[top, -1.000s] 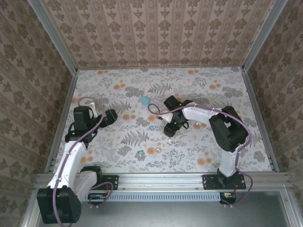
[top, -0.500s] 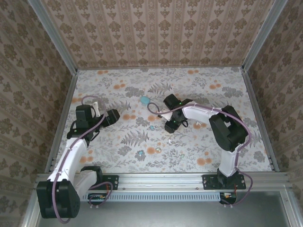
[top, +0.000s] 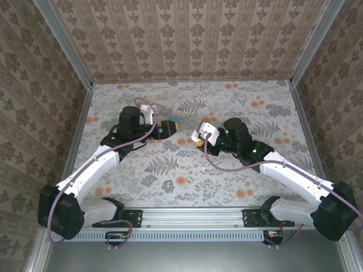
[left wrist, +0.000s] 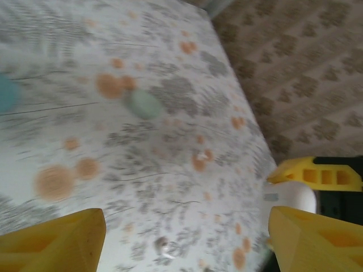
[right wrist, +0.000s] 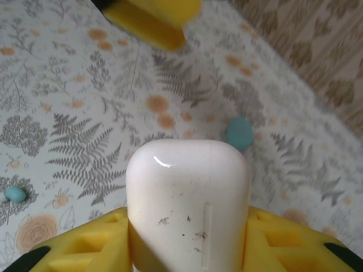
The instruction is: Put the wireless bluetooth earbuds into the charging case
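Observation:
My right gripper [right wrist: 187,226] is shut on a white charging case [right wrist: 187,198], which stands upright between the yellow fingers [right wrist: 85,238]; from above, the case [top: 206,131] hangs over the table's middle in that gripper [top: 199,137]. My left gripper [top: 163,128] is open with nothing between its fingers [left wrist: 57,241], just left of the white case [left wrist: 295,197]. Tiny earbuds lie loose on the floral table: a teal one [top: 181,152], another teal one [top: 168,182] and a whitish one [top: 204,169]. One small bud [left wrist: 161,245] lies below the left jaws.
A teal case [top: 173,120] lies behind the left gripper, and again past the white case [right wrist: 240,132]. A teal bud [right wrist: 15,194] lies at the left of the right wrist view. Patterned walls [top: 187,39] and metal rails [top: 193,214] enclose the table.
The left arm has swung forward and right to beside the teal case. The right arm has changed pose and its gripper now holds the white case raised above the table.

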Controlling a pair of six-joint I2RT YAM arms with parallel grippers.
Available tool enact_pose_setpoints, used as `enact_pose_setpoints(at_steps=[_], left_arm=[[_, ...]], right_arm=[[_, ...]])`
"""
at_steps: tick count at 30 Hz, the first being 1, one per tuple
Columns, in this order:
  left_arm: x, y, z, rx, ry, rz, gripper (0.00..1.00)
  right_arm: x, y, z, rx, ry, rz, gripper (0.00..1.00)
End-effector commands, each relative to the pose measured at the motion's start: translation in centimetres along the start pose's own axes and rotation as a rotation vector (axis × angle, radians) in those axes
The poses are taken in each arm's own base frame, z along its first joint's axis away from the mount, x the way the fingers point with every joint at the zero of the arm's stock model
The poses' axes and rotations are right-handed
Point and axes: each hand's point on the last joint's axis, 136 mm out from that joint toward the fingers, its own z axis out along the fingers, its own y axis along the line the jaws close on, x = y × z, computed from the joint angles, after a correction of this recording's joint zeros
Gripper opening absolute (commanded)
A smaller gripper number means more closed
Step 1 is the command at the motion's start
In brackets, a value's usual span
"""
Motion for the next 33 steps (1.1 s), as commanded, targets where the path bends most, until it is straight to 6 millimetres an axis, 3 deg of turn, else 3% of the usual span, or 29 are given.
enact_pose_setpoints(at_steps=[1,4,9,15,24,33], left_arm=[[-0.4,-5.3,0.5,0.171,0.038,0.079,0.77],[0.4,-7.2,1.3,0.209,0.087,0.128,0.77],[1.8,-7.9,2.8,0.219,0.152,0.147,0.69],[2.8,-7.9,3.9,0.202,0.196,0.155,0.58],[2.7,-7.7,4.1,0.178,0.199,0.178,0.33],[2.7,-7.5,4.8,0.173,0.209,0.186,0.24]], right_arm=[[-1.8,-0.6,-0.5,0.035,-0.068,-0.1,0.37],[-2.1,-0.7,-0.7,0.055,-0.082,-0.122,0.36],[-2.6,-1.2,-0.5,0.077,-0.098,-0.119,0.37],[-2.8,-1.4,-0.5,0.089,-0.108,-0.111,0.37],[-2.5,-1.2,-0.3,0.09,-0.096,-0.104,0.37],[-2.7,-0.9,-0.3,0.072,-0.1,-0.11,0.38]])
